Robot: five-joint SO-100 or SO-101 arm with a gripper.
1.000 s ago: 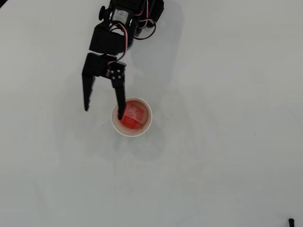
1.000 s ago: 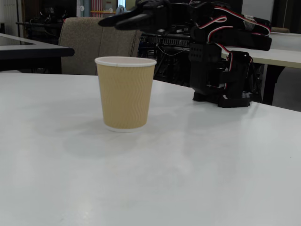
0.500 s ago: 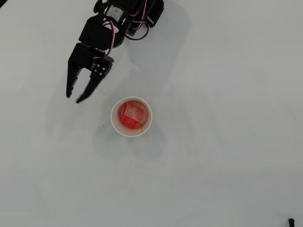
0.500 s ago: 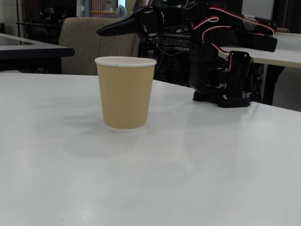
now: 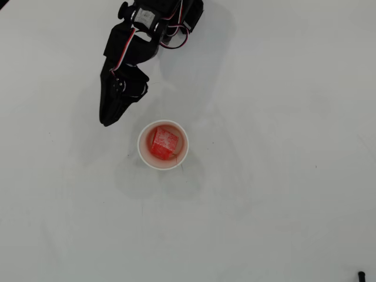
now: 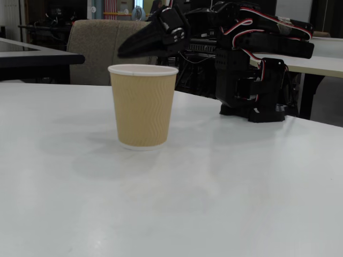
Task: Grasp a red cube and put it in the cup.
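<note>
Nearest you in the fixed view, the desk [image 6: 177, 209] is bare white, and on it stands the cup [image 6: 143, 105], upright, its tan ribbed wall hiding whatever is inside. Look down from the overhead view and you get the answer: the red cube [image 5: 163, 143] lies inside the cup [image 5: 143, 154], resting on its bottom and a little tilted, with the white rim clear all round it.

So you can judge the placing step as done; the cube is where the task wants it, and what is in hand now is the retreat.

Behind the cup, the gripper [image 6: 124, 52] hangs at about rim height (slightly above it, as far as the fixed view tells). In the overhead view the gripper [image 5: 105, 121] sits up and to the left of the cup, near it but apart from the rim, and its jaws are clenched together into one dark point with nothing between them.

Farther back, the arm's base [image 6: 252, 88] stands on the desk to the right in the fixed view, with red and white wires [image 6: 244, 29] looping over the upper joints.

For your next move, little is called for: draw the arm back toward its base and rest it. Keep the tip away from the cup's rim as you go, since a light paper cup would probably tip at a nudge.
</note>
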